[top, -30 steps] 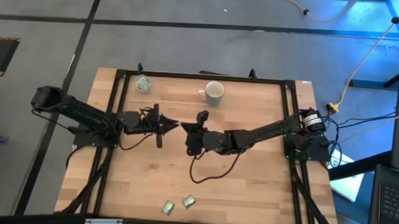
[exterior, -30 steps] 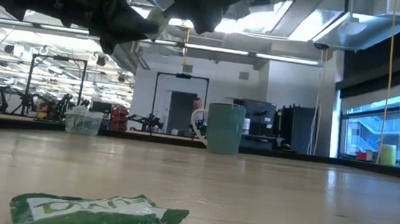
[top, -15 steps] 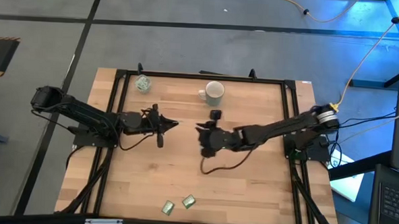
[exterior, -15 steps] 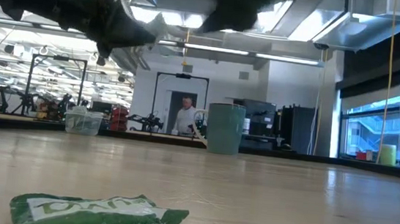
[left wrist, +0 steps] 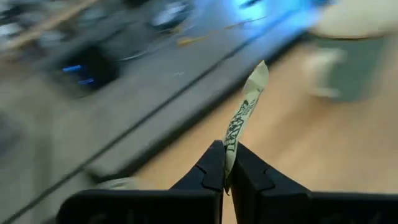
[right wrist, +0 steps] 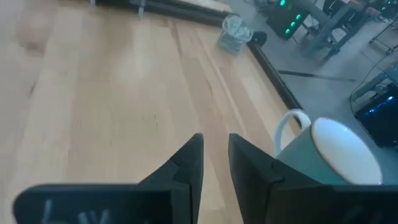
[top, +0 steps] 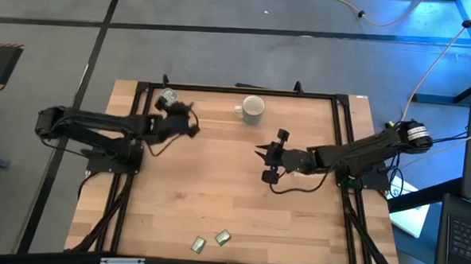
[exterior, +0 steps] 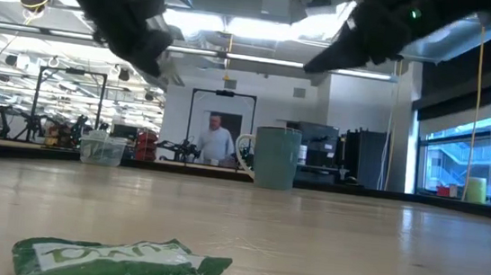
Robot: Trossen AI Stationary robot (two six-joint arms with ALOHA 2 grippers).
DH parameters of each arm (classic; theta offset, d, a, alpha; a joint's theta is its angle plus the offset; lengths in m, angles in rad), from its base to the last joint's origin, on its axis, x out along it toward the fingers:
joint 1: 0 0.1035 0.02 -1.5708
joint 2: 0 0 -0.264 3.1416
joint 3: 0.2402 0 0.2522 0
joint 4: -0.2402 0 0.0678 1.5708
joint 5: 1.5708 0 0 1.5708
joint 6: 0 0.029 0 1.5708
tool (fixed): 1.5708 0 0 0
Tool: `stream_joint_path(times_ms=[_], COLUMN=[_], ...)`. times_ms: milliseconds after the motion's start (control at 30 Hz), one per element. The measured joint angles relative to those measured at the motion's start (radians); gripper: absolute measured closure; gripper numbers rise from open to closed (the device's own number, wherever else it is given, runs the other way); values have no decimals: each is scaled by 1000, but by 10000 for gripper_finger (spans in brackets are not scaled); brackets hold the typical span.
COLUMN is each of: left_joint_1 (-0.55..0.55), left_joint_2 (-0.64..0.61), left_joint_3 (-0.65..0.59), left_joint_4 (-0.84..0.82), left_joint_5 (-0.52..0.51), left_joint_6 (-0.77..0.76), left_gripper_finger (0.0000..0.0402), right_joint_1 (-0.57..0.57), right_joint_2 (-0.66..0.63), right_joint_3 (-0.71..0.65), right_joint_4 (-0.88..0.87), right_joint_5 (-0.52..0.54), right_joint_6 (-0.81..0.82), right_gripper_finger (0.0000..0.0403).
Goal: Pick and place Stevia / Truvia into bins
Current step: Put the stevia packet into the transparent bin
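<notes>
My left gripper (left wrist: 227, 163) is shut on a green-and-white Stevia sachet (left wrist: 245, 112). In the high view it (top: 187, 118) hovers above the table's far left part, beside the clear plastic cup (top: 168, 96). The pale green mug (top: 253, 109) stands on its base near the far edge's middle. My right gripper (top: 263, 163) is open, holds nothing, and hangs over the table right of centre, nearer than the mug (right wrist: 336, 155). Two more sachets (top: 198, 244) (top: 222, 237) lie flat near the front edge. My left gripper pinches one short end of the sachet (left wrist: 230, 146) between its two fingertips. The rest of the sachet stands out past the fingers in line with them, edge-on to the wrist camera, lifted clear of the table.
Black frame rails (top: 237, 90) run along the table's edges. A crumpled sachet (exterior: 121, 261) lies close to the low camera. A person (exterior: 216, 142) stands in the room far beyond the table. Bare wood (top: 217, 187) lies between the arms and the front sachets.
The two grippers were together over the table's middle. My right gripper has opened and drawn back toward the right edge. My left gripper has shut on the sachet, turned, and swung toward the far edge beside the clear cup, carrying the sachet clear of the table.
</notes>
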Motion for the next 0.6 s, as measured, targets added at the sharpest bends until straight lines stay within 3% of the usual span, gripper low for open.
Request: stream_joint_path(times_ms=[167, 367, 600], left_joint_1=[155, 341, 491], left_joint_2=[0, 41, 195], left_joint_3=[104, 114, 114], left_joint_4=[-223, -260, -285], left_joint_5=[-82, -80, -46], left_joint_6=[-41, -8, 19], left_gripper_finger=[397, 397, 397], right_joint_1=[0, -2, -6], right_joint_2=[-2, -2, -1], right_joint_3=[-54, -65, -65], right_joint_4=[42, 42, 42], right_joint_5=[0, 0, 0], right_joint_6=[-2, -1, -2], right_gripper_finger=[324, 324, 324])
